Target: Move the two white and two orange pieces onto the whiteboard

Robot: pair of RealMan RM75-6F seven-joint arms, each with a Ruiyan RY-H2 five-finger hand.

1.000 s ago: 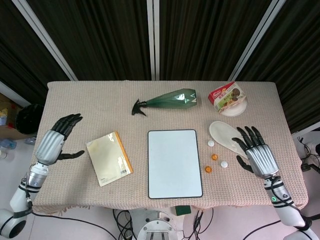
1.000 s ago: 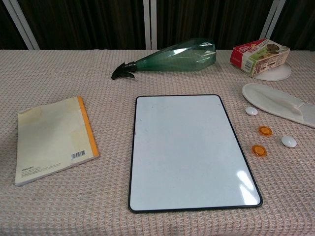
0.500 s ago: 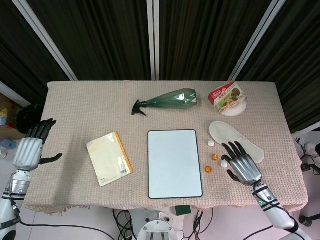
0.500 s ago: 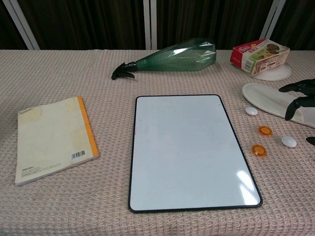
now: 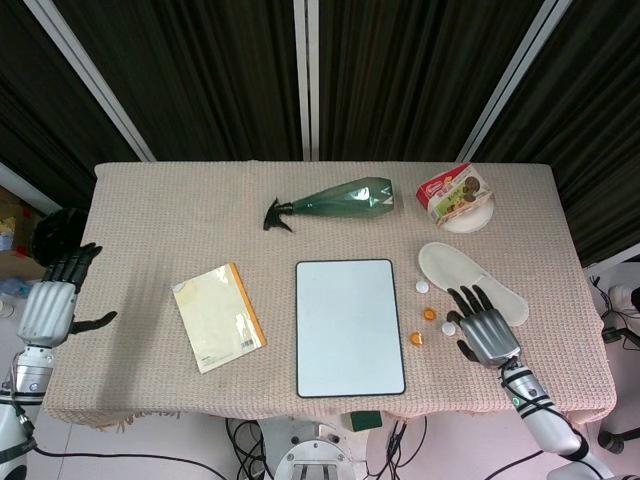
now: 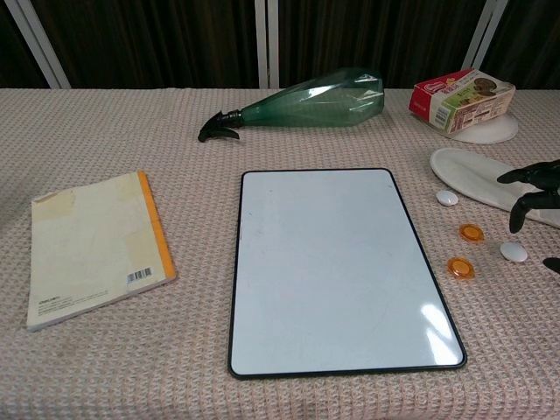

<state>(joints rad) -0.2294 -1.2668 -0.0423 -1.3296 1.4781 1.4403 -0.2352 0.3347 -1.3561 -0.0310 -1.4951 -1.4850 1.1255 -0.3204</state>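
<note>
Right hand (image 5: 483,325) hovering fingers spread, empty, over white piece (image 6: 514,252) for pickup; left hand (image 5: 52,300) parked aside, open, empty.

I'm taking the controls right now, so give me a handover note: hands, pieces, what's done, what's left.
Left hand: open, off the table's left edge, holding nothing.
Right hand: open, fingers spread above the nearer white piece, nothing gripped.
Other white piece and both orange pieces lie on the cloth right of the whiteboard.
Done: nothing on the board.
Left: all four pieces.
</note>
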